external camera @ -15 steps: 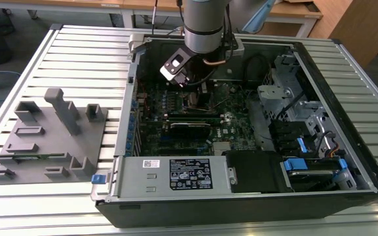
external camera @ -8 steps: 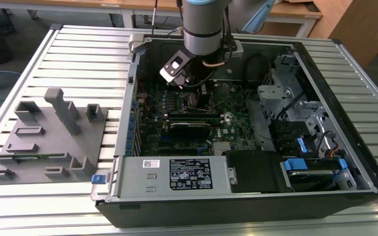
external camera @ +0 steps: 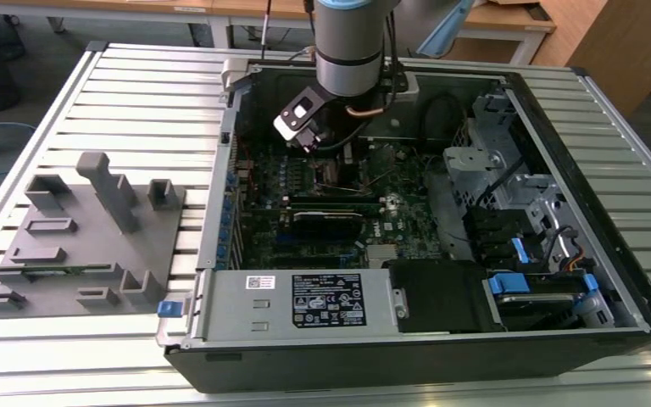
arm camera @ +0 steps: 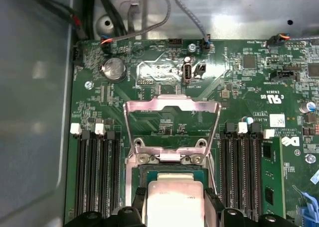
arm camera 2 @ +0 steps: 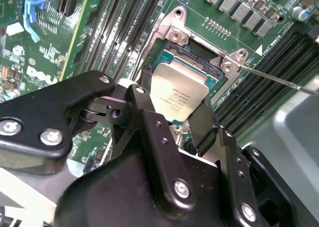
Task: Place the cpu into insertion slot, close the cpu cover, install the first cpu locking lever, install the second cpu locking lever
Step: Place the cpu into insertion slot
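Slatted tabletop point(external camera: 99, 93) bears the open case point(external camera: 416, 356), centre of the exterior view. Inside, the hand point(arm camera 2: 174, 105) pinches the cpu point(arm camera 2: 180, 93) over the insertion slot point(arm camera 2: 197, 57); beyond, the cpu cover point(arm camera: 172, 106) stands raised. Released tilted, the chip could bend socket pins.

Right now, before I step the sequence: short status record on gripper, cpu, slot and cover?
gripper: gripper shut on the cpu, fingers on two opposite edges
cpu: cpu metal top up, over the insertion slot; cannot tell if seated
insertion slot: insertion slot partly hidden under the cpu
cpu cover: cpu cover swung open, standing clear of the slot
setting: inside the open computer case
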### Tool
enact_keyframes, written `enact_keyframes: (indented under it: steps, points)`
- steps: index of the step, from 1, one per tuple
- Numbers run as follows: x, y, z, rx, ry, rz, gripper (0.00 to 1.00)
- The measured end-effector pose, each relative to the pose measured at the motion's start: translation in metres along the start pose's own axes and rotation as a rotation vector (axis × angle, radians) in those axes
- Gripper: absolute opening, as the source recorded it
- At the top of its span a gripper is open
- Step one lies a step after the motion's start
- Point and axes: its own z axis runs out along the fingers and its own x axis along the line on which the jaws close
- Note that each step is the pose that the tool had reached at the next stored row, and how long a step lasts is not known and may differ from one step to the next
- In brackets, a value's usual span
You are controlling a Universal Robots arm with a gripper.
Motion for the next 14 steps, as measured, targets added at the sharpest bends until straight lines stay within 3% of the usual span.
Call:
enact_keyframes:
  steps: [14]
  points:
    - [0.0024, -0.002, 0.0044, -0.0003, -0.0004, 0.006, 0.54]
